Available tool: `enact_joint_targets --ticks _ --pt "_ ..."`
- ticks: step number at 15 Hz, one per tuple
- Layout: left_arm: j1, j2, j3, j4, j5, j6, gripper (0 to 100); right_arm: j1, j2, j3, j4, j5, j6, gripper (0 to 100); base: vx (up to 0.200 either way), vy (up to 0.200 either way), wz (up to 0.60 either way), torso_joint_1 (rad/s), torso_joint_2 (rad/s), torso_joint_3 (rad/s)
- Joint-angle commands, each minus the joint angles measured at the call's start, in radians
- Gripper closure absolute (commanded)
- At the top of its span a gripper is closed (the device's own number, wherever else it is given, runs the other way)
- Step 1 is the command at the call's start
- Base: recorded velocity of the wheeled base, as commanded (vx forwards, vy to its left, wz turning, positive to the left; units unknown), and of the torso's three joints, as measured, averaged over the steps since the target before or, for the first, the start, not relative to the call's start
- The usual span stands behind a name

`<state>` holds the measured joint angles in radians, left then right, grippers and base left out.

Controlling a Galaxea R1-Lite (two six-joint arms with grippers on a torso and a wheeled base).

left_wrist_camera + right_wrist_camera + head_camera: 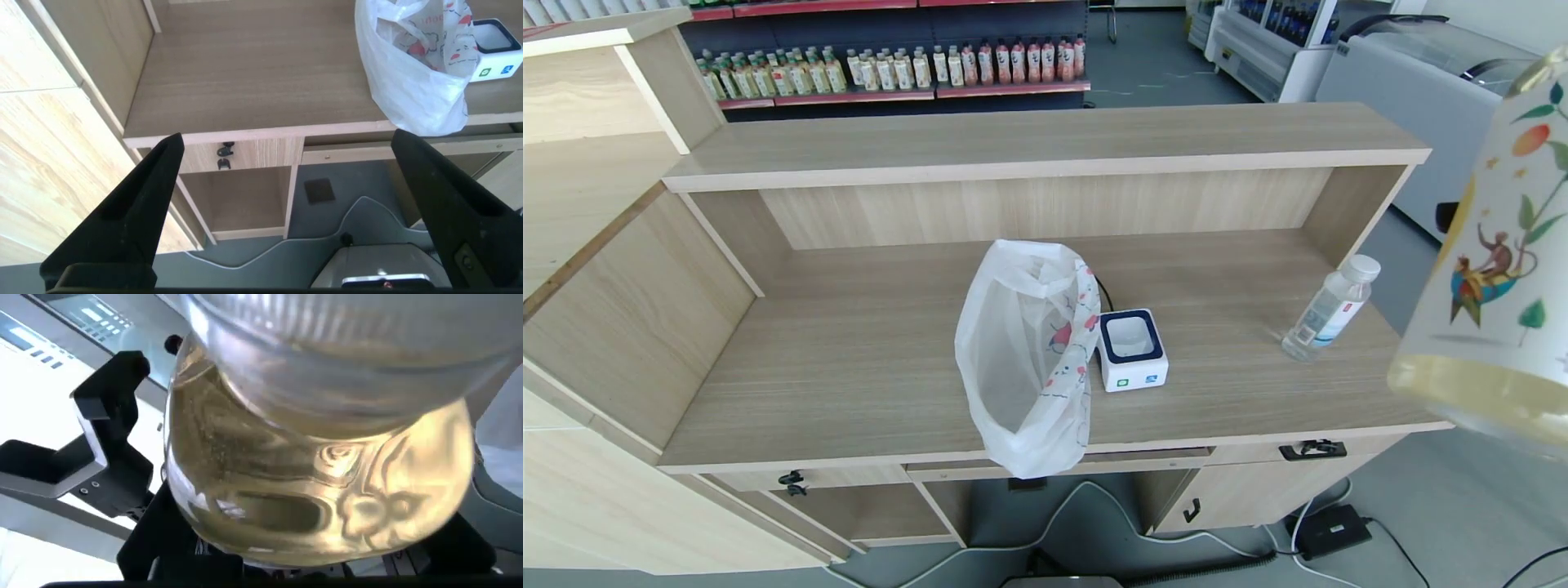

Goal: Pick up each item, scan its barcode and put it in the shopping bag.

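The drink bottle point(1494, 269) looms high on the right, clenched in the right gripper point(315, 465). The left gripper point(286, 216) gapes empty by the counter's point(245, 82) front edge. Scanning seems next: lower the barcode over the scanner point(1132, 349), just beside the bag point(1025, 351).

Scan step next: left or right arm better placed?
Right. It holds the drink bottle, raised to the right of the scanner. The left gripper is open and empty, off the counter's front edge, with the shopping bag between it and the scanner.
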<state>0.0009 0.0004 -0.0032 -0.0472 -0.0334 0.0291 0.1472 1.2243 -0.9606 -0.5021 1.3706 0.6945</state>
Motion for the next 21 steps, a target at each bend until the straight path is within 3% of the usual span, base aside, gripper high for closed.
enact_joint_targets --ticks 1,9,21 --pt "0.001 0.000 0.000 0.000 0.000 0.000 0 0.035 -0.043 0.014 0.001 0.001 -0.003 100 0.000 0.000 0.00 0.000 0.00 0.000" --pt "0.001 0.000 0.000 0.000 0.000 0.000 0 0.054 -0.114 0.112 0.008 -0.002 -0.003 100 0.000 0.000 0.00 0.000 0.00 0.000" --pt "0.001 0.000 0.000 0.000 0.000 0.000 0 0.049 -0.129 0.123 0.025 -0.016 -0.003 100 0.000 0.000 0.00 0.000 0.00 0.000"
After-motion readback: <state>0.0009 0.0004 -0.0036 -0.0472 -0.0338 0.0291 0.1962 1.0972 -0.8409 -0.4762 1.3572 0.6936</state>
